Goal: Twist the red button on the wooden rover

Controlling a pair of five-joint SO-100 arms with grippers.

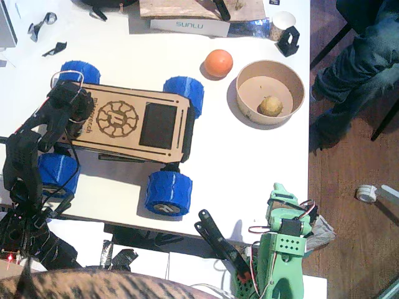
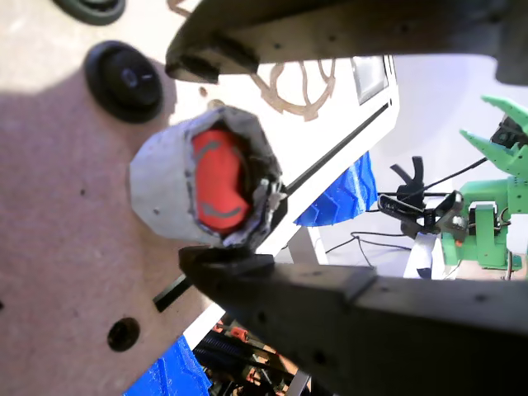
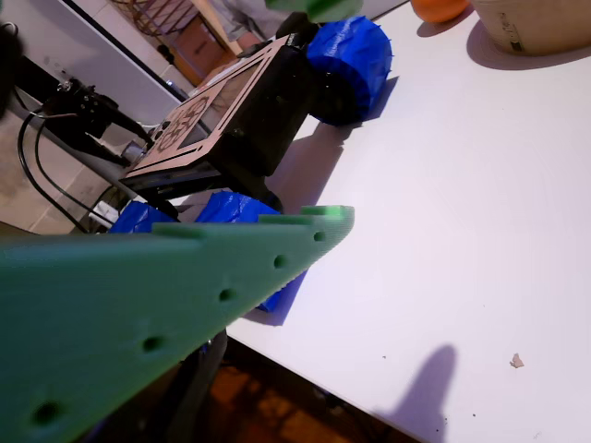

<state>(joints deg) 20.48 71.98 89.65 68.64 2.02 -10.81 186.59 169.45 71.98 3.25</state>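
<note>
**Left fingers straddle the red button; its axis runs straight toward the wrist**

In a wrist view, the left gripper (image 2: 235, 157) has one of its black fingers (image 2: 330, 33) above the red button (image 2: 219, 183) at 12 o'clock and the other below it at 6 o'clock. Both tips lie at the button's grey collar, but actual contact cannot be told, so neither can a grip. The button stands up from the deck, facing the camera, so a twist would probably be a wrist roll about that line.

From above, the left gripper (image 1: 67, 99) covers the 9 o'clock end of the wooden rover (image 1: 140, 128) on the worktop (image 1: 249, 168).

The right gripper (image 1: 274, 193) rests at 5 o'clock, well apart; in its own view the green fingers (image 3: 314, 231) hold nothing and seem parted.
</note>
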